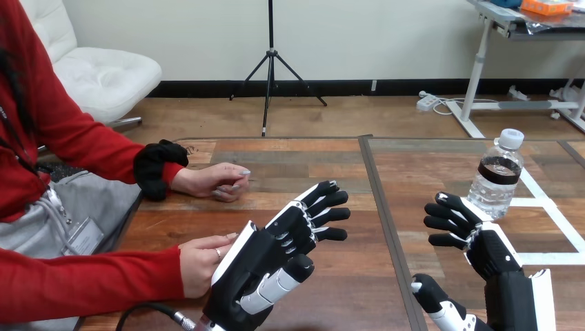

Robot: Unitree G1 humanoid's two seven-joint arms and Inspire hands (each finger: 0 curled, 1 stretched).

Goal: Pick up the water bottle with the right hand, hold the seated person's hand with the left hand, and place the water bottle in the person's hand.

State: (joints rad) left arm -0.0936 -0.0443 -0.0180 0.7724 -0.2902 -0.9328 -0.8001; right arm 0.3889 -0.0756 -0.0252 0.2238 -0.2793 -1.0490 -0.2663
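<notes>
Head view. The water bottle stands upright on the right half of the table, just beyond my right hand and slightly to its right; the two are apart. The right hand is empty, its fingers straight and spread wide. My left hand hovers left of centre, likewise spread and holding nothing. The person's nearer hand lies just beside its back; I cannot tell whether they touch. The person's farther hand rests on the table.
</notes>
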